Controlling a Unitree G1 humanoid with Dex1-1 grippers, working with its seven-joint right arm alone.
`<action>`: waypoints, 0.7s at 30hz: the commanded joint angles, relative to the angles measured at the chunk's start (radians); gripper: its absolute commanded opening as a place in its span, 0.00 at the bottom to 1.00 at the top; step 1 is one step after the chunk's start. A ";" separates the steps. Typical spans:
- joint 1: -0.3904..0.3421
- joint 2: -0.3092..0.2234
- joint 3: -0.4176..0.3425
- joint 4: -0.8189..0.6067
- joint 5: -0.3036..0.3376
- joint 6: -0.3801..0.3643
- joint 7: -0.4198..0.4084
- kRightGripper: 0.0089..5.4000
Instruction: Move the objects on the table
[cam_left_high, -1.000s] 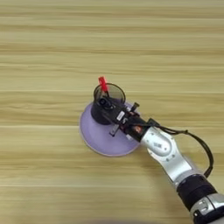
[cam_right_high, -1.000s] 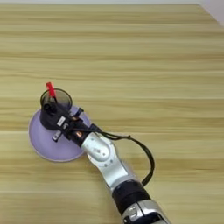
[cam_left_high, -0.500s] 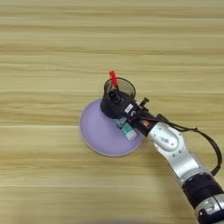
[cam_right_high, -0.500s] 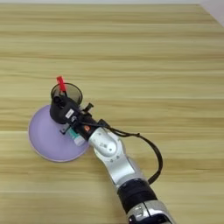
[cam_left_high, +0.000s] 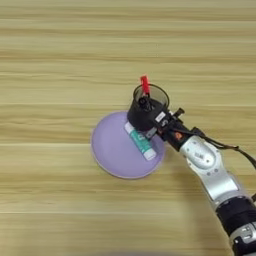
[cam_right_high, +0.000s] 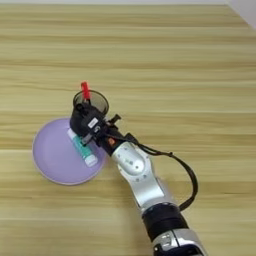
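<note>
Wire-mesh pen cup (cam_left_high: 148, 106) carried right and off lilac plate (cam_left_high: 112, 150) centre, now at plate's upper-right rim. Red-capped marker (cam_left_high: 145, 85) inside. End effector (cam_left_high: 152, 120) clamped on cup. Green-and-white tube (cam_left_high: 140, 141) uncovered on plate. Transfer judged under way; bench (cam_left_high: 60, 55) placement pending.

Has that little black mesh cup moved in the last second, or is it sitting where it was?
Yes. The black mesh cup was over the lilac plate and now sits at its upper right edge, uncovering the green-and-white tube. The right gripper is at it.
</note>
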 joint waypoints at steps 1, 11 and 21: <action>-0.054 -0.029 -0.041 -0.061 0.033 0.011 -0.025 0.24; -0.040 -0.061 -0.097 -0.063 0.048 0.034 -0.046 0.24; -0.009 -0.093 -0.142 -0.070 0.056 0.066 -0.065 0.24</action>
